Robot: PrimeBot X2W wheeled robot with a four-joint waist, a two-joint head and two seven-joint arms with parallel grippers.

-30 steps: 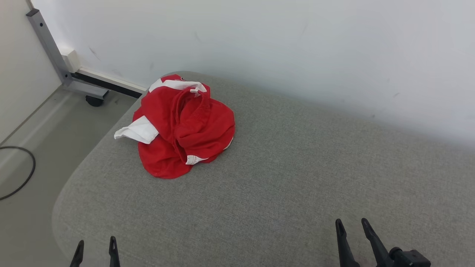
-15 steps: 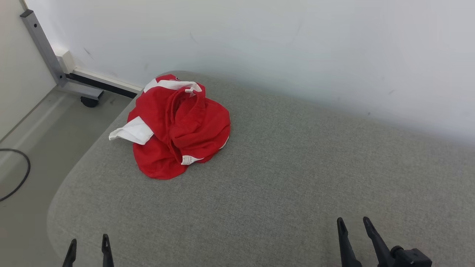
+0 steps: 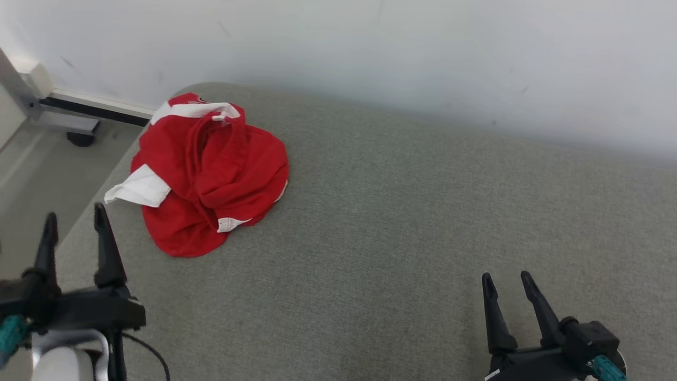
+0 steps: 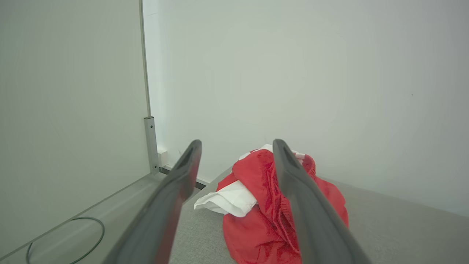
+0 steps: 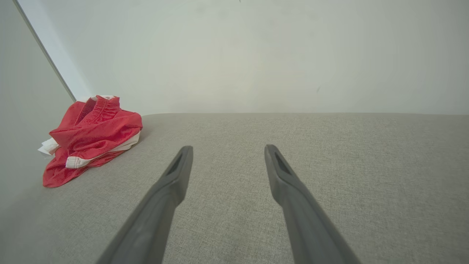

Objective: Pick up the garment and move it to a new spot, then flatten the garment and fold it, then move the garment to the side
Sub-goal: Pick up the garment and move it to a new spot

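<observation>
The garment [image 3: 209,169] is a crumpled red piece with white trim, heaped near the far left corner of the grey padded surface [image 3: 396,222]. My left gripper [image 3: 74,218] hovers open over the surface's left edge, a short way in front of and left of the heap. In the left wrist view the garment [image 4: 263,212] lies just beyond my spread fingers. My right gripper [image 3: 506,279] stands open and empty near the front right, far from the cloth. The right wrist view shows the garment [image 5: 91,139] at far left.
A white wall [image 3: 370,53] runs along the back of the surface. Left of the surface is grey floor with a metal frame on a caster [image 3: 79,138]. A dark cable loop [image 4: 66,238] lies on the floor in the left wrist view.
The head camera has shifted, so the whole scene sits slightly higher and further left. My left gripper has risen well into view toward the garment; the right one shifted slightly. The garment lies as before.
</observation>
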